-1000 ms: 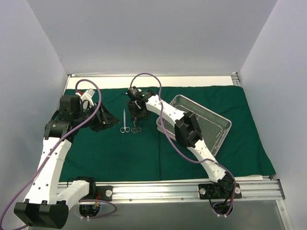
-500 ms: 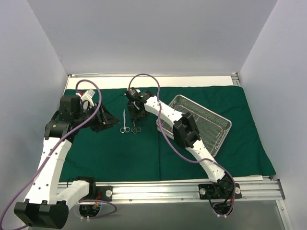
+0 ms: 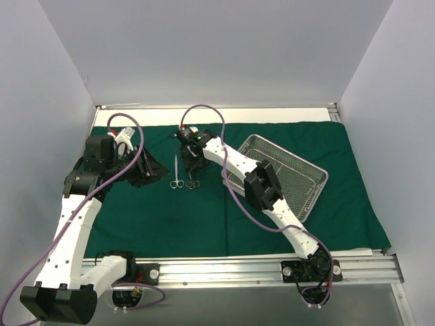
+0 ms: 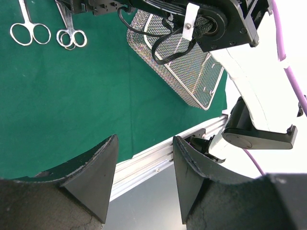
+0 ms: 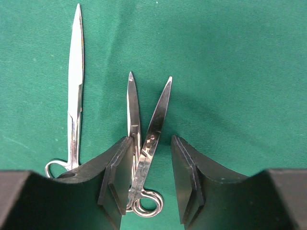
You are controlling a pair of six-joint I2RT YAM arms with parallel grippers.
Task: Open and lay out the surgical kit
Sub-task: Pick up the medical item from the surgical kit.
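Polished steel scissors [image 5: 157,120], blades parted, lie on matte green drape [image 3: 163,217] between the apart jaws of right gripper [image 5: 151,139]; left gripper [image 4: 145,140] wide; rectangular wire-mesh tray [image 3: 299,170] nearby.

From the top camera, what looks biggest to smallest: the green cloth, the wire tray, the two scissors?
1. green cloth
2. wire tray
3. left scissors
The right scissors are partly hidden under the right arm, so I can't rank them fairly.

Left arm [image 3: 71,227] and right arm [image 3: 293,234]: white shells, black joint housings, 1 purple cable [image 3: 202,106] looped along each, black base blocks [image 3: 58,304]; right gripper [image 5: 151,139] fingers [image 5: 115,175] matte black wedges, edges worn grey.
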